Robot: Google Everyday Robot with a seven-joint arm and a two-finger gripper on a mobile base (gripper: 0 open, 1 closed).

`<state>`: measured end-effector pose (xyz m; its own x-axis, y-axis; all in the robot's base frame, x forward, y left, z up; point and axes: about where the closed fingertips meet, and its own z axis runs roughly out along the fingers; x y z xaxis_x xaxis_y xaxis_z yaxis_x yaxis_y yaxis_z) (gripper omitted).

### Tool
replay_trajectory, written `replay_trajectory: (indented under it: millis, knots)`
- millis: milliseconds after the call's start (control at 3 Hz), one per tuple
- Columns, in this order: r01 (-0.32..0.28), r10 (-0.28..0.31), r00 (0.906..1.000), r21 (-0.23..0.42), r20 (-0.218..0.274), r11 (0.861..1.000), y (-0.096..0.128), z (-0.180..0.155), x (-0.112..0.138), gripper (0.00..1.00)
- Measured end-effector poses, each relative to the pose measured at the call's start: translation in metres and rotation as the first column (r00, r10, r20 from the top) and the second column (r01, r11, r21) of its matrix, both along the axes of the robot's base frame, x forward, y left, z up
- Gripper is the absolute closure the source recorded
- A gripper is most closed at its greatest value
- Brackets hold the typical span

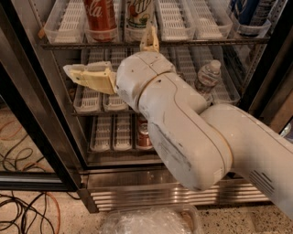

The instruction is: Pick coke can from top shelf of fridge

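Camera view shows your claw (108, 50) spread wide, just below the coke can (100, 16) on the top shelf (192, 43) (clear lane trays (207, 19)) of the fridge (183, 194); cables (20, 214) trail across speckled floor (274, 220).

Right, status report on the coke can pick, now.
Tool open, fingers spread, at the front edge of the top shelf. Coke can upright on it, ungrasped. White-and-green can close beside it.

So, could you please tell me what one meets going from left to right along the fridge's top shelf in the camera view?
Empty lane tray → coke can → white-and-green can → two more empty trays → blue cans. The gripper, open, hangs just below the top shelf.
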<state>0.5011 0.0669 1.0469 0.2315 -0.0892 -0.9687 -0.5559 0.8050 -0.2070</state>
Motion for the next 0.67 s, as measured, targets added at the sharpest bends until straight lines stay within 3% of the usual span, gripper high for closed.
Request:
replay_trajectory:
  millis: [667]
  knots:
    - [0.002,0.004,0.9972,-0.076,0.074,0.997,0.0016,-0.0039,0.0109,0.0]
